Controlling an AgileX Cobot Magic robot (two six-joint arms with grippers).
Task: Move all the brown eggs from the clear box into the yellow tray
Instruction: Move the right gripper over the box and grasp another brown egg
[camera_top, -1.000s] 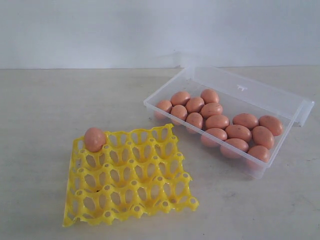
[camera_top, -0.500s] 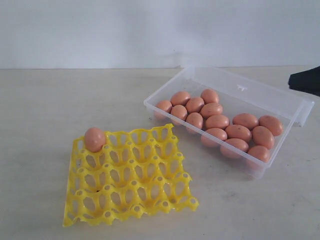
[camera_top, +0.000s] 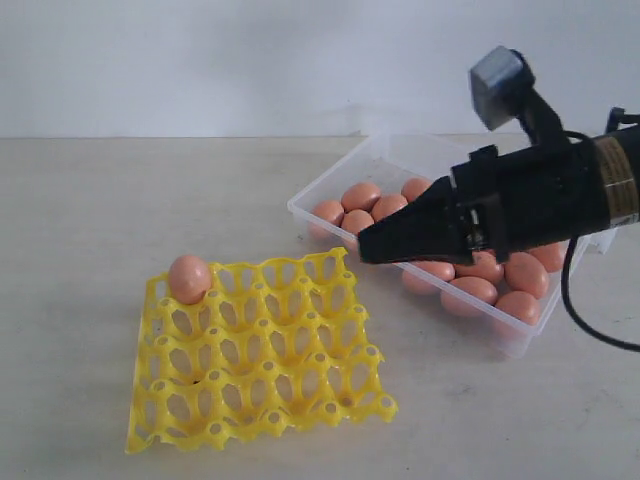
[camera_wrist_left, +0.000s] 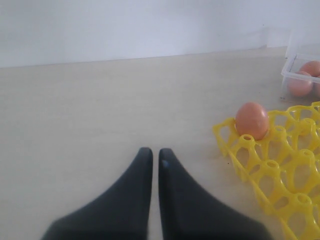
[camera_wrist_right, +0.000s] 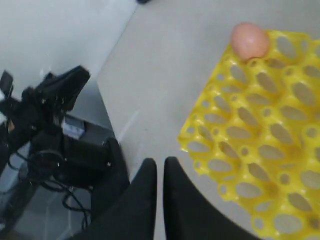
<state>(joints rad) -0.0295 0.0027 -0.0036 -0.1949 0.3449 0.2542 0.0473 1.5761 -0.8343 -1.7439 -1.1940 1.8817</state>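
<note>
The clear box (camera_top: 320, 190) lies at the right with several brown eggs (camera_top: 360, 195) in it; its open lid rests behind. The yellow tray (camera_top: 300, 385) lies at the front left, and one brown egg (camera_top: 189, 278) sits in its far left corner cup. My right gripper (camera_top: 362, 247) reaches in from the right above the box, its black fingers shut with nothing between them, tip pointing toward the tray. The right wrist view shows the same gripper (camera_wrist_right: 159, 163) beside the tray (camera_wrist_right: 240, 165). My left gripper (camera_wrist_left: 155, 152), out of the exterior view, is shut and empty over bare table left of the tray (camera_wrist_left: 280, 170).
A pale table (camera_top: 90, 220) carries everything, with a white wall behind. The right arm's body (camera_top: 560, 190) and cable (camera_top: 575, 310) cover the right part of the box. The right wrist view shows the table's edge and dark equipment (camera_wrist_right: 55, 125) beyond it.
The right arm has swept in from the right edge, from a small tip at the box's lid to stretching over the box. Eggs, box and tray have not moved.
</note>
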